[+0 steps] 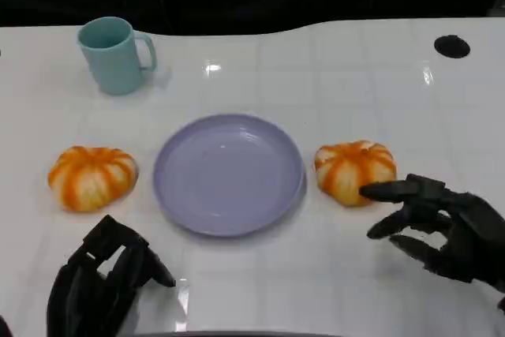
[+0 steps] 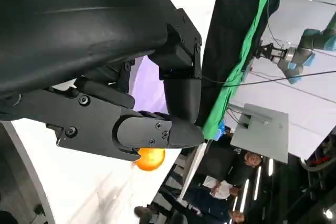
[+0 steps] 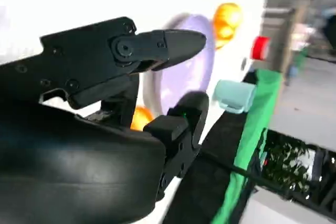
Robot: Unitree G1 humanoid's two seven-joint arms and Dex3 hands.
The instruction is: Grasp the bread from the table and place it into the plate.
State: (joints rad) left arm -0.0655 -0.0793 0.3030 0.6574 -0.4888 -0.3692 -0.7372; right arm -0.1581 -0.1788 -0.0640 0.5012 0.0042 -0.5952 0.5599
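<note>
Head view: orange-striped pumpkin-shaped bread (image 1: 355,171).

Teal mug (image 1: 115,55) on white table (image 1: 331,76)

- Bright overhead light is falling evenly on the white table (image 1: 331,76), leaving small glare spots at its far middle and far right.
- Soft shadows are sitting close under the plate (image 1: 229,173) and mug (image 1: 114,54).
- The head view is looking slightly soft.
- The right wrist view is blurring in its background and washing out where the table shows.
</note>
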